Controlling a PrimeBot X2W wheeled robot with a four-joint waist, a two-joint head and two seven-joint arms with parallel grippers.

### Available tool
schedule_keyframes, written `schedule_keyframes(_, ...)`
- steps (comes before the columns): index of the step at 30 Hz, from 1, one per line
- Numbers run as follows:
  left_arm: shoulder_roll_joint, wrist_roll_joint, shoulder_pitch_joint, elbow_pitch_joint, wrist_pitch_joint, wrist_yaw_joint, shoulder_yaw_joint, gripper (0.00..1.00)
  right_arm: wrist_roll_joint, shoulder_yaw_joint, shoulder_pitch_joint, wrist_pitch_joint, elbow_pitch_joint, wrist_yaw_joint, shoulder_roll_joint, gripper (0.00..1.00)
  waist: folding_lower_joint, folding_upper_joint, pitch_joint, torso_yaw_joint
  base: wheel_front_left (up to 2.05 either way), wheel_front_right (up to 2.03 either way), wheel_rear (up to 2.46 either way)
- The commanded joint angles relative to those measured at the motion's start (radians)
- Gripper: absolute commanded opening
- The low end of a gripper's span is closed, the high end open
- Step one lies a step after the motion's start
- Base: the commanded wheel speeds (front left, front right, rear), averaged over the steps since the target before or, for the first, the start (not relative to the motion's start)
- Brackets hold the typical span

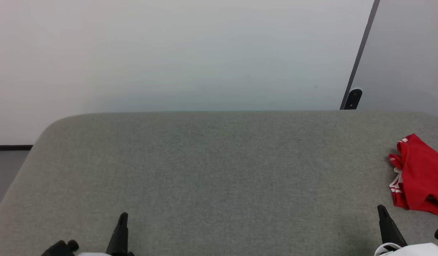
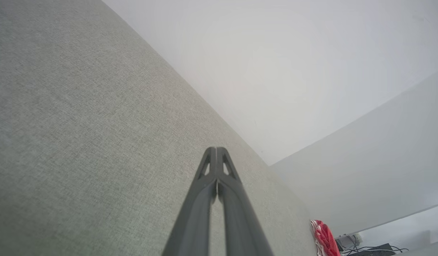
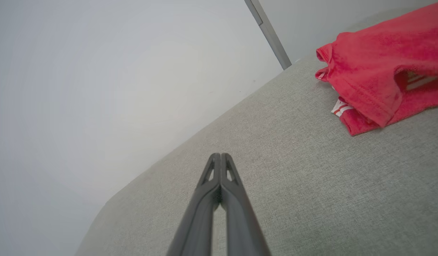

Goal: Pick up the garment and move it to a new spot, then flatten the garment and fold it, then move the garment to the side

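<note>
A: Left claw (image 2: 216, 149) sits low at the near edge of the grey bench (image 1: 219, 160), fingers pressed together with nothing between them.
B: Right claw (image 3: 220, 155) is the same, tips closed tight and empty. And the garment (image 1: 421, 174)?
A: It's a crumpled red heap on the bench's right side, near the right claw but not touching it.

Grey fabric-covered table (image 1: 219, 160) with a rounded far-left corner; pale wall (image 1: 169, 53) behind; dark strip (image 1: 362, 46), perhaps a door edge, far right.
</note>
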Motion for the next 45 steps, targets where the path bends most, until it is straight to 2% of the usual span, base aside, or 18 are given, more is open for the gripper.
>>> schedule_keyframes(1,0.0,-0.035,-0.027,-0.012,0.009,-0.001,0.007,0.0,0.041,-0.008,-0.029,0.008,-0.013,0.0,0.001,0.0,0.0,0.0,0.003,0.0,0.0,0.0,0.0)
schedule_keyframes(23,-0.012,-0.261,-0.074,-0.011,0.077,-0.002,0.036,0.0,0.31,-0.032,-0.071,0.074,-0.012,-0.001,0.023,0.0,0.0,0.0,0.031,-0.003,0.0,0.0,0.0)
schedule_keyframes(45,-0.022,-0.439,-0.109,-0.009,0.129,-0.002,0.058,0.0,0.519,-0.049,-0.1,0.124,-0.01,-0.001,0.042,0.0,0.0,0.0,0.059,-0.006,0.0,0.0,0.0)
